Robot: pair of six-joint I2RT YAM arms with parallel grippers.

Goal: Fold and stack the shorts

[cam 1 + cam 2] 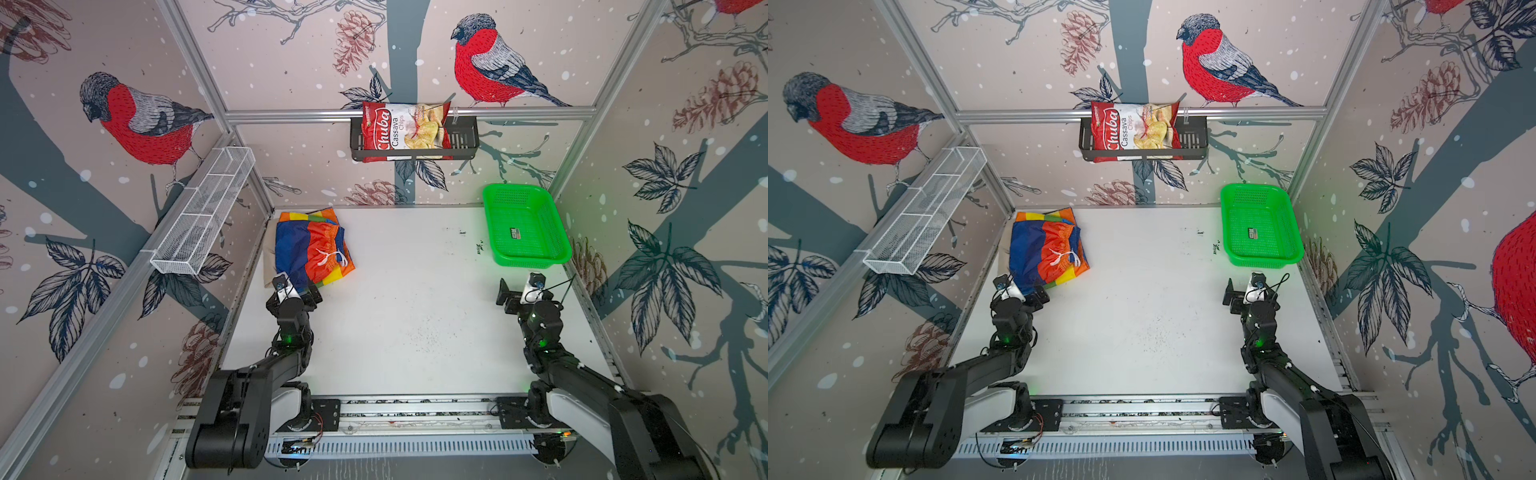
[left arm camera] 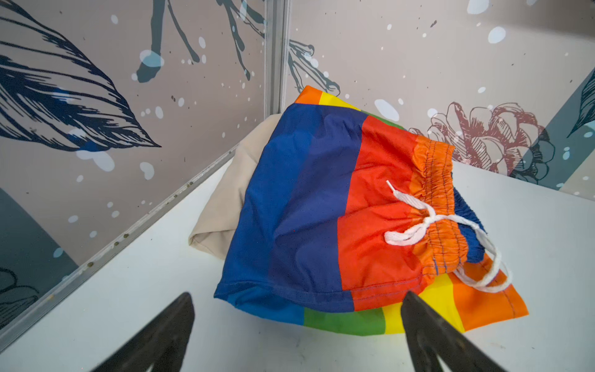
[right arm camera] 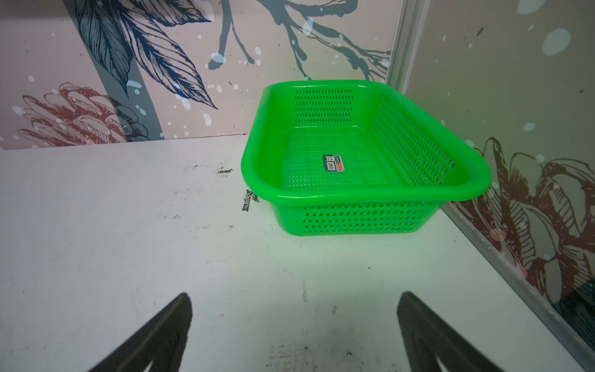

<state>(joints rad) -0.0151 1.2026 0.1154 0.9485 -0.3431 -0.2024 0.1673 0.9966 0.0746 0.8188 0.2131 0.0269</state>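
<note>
The white, scuffed tabletop is mostly bare. At its far right corner sits the empty green perforated plastic basket. In the far left corner, against the wall, the shiny rainbow colour-blocked shorts lie folded on top of the plain beige cloth shorts. Only a strip of the beige pair shows on the wall side.

The left gripper hangs just before the near hem of the rainbow pair with its jaws spread wide and nothing between them. The right gripper is also spread and empty, over bare table in front of the basket and well apart from the shorts.

Both pairs look light and limp. They would sag from any single pinch. The rainbow cloth looks slick, so it would likely slide over the beige if pushed sideways.

The stitched blue hem nearest the left gripper, or the gathered orange elastic waistband, should give the firmest hold because the cloth is thickest there. The loose white drawstring is a poor place to grip, since pulling it would cinch or drag the waist.

The stack seems largely done.
</note>
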